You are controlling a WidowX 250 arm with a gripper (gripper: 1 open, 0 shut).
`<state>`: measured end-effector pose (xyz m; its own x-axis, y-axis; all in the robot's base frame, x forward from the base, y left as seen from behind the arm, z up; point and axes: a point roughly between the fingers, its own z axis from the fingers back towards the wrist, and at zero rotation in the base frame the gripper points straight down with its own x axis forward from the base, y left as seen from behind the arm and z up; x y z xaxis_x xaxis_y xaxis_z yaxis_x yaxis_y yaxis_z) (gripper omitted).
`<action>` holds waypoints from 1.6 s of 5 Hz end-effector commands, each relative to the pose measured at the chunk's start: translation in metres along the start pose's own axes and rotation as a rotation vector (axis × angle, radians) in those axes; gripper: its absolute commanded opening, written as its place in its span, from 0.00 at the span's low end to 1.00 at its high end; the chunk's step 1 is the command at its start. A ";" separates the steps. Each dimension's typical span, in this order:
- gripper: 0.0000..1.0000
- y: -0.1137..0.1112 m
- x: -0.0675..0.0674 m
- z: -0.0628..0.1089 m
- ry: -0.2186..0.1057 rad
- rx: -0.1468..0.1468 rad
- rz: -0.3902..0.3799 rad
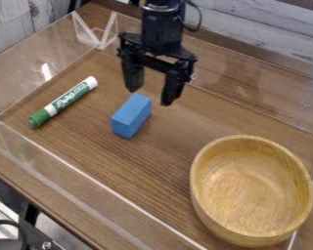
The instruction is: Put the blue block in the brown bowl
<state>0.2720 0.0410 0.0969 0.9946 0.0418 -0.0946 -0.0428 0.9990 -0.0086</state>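
The blue block (pixel 130 116) lies flat on the wooden table, left of centre. Just above and behind it hangs my black gripper (pixel 149 85), pointing down, its two fingers (pixel 171 86) spread open with nothing between them and not touching the block. The brown bowl (pixel 250 189), a large round wooden one, sits empty at the front right, well apart from both the block and the gripper.
A green and white marker (pixel 63 102) lies to the left of the block. Clear acrylic walls (pixel 28 59) ring the work area, with a small clear stand (pixel 94 31) at the back left.
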 end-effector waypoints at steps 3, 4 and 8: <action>1.00 0.012 -0.002 -0.001 -0.030 0.005 0.004; 1.00 0.014 -0.002 -0.006 -0.022 0.002 0.005; 1.00 0.027 -0.009 -0.017 -0.024 -0.027 0.013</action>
<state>0.2560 0.0649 0.0686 0.9918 0.0540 -0.1162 -0.0592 0.9973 -0.0424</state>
